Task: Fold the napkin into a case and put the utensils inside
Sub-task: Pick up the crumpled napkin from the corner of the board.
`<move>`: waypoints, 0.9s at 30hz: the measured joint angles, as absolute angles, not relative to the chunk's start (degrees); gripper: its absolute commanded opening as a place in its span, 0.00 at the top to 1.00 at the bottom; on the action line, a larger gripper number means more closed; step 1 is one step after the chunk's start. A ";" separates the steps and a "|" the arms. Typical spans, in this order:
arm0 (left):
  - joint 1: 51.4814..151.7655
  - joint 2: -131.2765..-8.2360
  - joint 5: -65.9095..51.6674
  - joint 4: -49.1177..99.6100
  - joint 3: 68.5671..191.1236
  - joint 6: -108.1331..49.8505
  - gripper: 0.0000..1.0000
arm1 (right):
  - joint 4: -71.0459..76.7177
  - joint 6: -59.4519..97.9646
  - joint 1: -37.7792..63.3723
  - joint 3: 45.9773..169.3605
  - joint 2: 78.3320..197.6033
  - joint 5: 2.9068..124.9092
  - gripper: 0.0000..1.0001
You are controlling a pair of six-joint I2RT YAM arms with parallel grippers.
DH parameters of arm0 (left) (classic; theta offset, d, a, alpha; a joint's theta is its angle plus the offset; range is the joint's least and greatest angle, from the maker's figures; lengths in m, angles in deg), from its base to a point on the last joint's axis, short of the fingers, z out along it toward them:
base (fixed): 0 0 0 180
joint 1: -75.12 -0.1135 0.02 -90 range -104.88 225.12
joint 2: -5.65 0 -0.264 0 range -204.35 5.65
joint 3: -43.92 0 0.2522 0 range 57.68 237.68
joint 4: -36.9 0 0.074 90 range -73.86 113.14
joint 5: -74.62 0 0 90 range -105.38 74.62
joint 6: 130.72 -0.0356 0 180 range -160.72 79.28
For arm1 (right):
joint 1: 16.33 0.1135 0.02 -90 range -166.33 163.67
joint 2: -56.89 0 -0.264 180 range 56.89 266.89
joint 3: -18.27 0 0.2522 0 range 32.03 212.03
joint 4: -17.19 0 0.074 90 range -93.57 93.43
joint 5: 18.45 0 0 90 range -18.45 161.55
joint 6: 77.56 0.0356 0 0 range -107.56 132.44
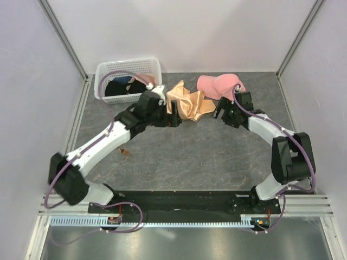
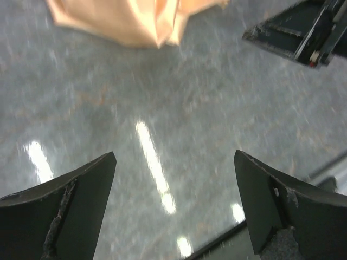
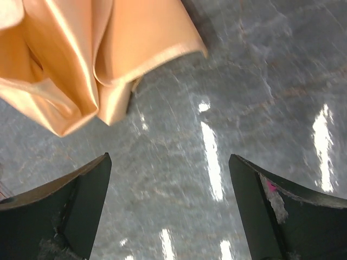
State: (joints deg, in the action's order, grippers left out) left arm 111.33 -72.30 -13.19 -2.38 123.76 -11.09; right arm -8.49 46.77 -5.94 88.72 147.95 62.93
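Napkin (image 1: 187, 103): crumpled at the table's (image 1: 195, 154) far middle, long axis left to right, one corner jutting toward the back.
Left gripper (image 2: 174, 154): spread wide, empty, just beside the napkin's left edge.
Right gripper (image 3: 169, 157): spread wide, empty, by its right edge.
Flanks: basket (image 1: 130, 63) left, cap (image 1: 217, 84) right.

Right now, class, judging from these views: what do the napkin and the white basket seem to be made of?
Napkin: thin satin-like cloth, glossy, with bright sheen along soft folds. White basket: probably rigid plastic, judging by its slotted walls.
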 measured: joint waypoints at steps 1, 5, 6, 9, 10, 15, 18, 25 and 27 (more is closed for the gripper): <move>112.07 -75.47 -14.74 -1.79 126.34 -11.71 0.00 | -7.55 46.77 -5.96 89.44 149.07 62.71 0.02; 113.63 -89.15 -19.59 0.51 137.55 -14.33 0.00 | -4.30 47.29 -6.44 90.86 153.05 60.89 0.02; 113.78 -92.04 -20.46 1.03 139.74 -14.85 0.00 | -3.64 47.51 -6.66 90.91 153.70 60.61 0.02; 113.84 -102.07 -23.57 1.21 147.43 -16.91 0.00 | -0.14 48.87 -7.82 90.91 156.35 59.32 0.02; 113.84 -105.66 -24.70 0.92 150.45 -17.78 0.00 | 0.88 49.26 -8.10 91.19 157.46 58.99 0.02; 113.82 -116.50 -28.29 0.51 160.04 -20.30 0.00 | 5.45 51.47 -8.91 91.96 162.42 57.59 0.02; 113.82 -119.51 -30.89 0.47 163.61 -21.02 0.01 | 8.40 52.76 -8.95 92.57 164.22 56.59 0.02; 113.71 -121.59 -35.46 0.38 166.84 -21.15 0.12 | 15.81 57.00 -8.95 94.25 168.26 55.30 0.07; 113.63 -121.96 -36.35 -0.15 167.30 -21.10 0.14 | 17.43 58.57 -8.95 94.93 169.46 55.12 0.14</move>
State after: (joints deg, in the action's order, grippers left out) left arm 113.63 -121.96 -36.35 -0.15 167.30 -21.10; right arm 17.43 58.57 -8.95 94.93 169.46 55.12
